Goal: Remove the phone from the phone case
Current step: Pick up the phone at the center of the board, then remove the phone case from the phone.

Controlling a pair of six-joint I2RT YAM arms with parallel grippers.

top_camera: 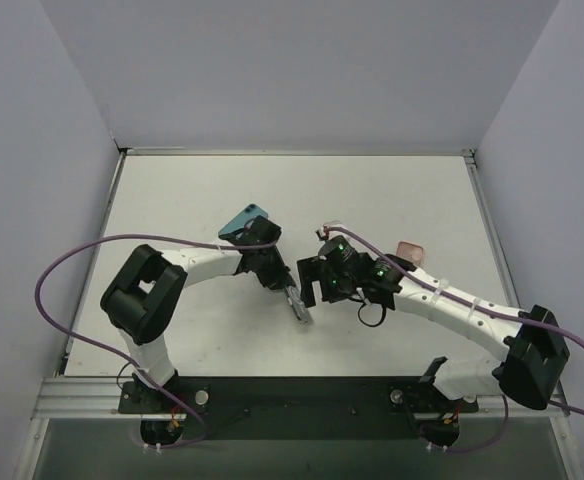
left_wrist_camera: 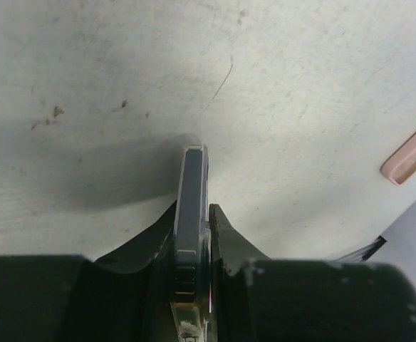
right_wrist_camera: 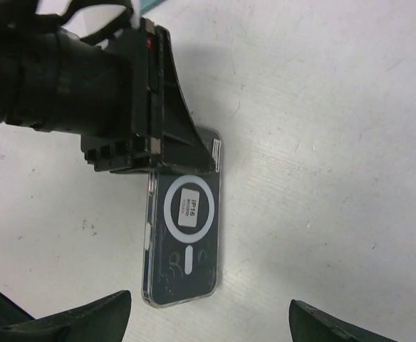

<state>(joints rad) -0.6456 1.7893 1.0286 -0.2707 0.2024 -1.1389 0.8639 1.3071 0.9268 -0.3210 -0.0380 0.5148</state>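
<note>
The phone in its clear case (top_camera: 299, 304) shows a dark back with a white ring and an "IP16" sticker in the right wrist view (right_wrist_camera: 184, 246). My left gripper (top_camera: 280, 283) is shut on its upper end and holds it on edge, tilted over the table. In the left wrist view the phone (left_wrist_camera: 192, 178) stands edge-on between the jaws of the left gripper (left_wrist_camera: 194, 217). My right gripper (top_camera: 314, 284) is open and empty just right of the phone. In its own view the right gripper (right_wrist_camera: 208, 324) has its fingertips (right_wrist_camera: 87, 320) wide apart, off the phone's free end.
A teal case (top_camera: 244, 222) lies behind the left wrist. A pink case (top_camera: 410, 250) lies behind the right arm and shows in the left wrist view (left_wrist_camera: 411, 153).
</note>
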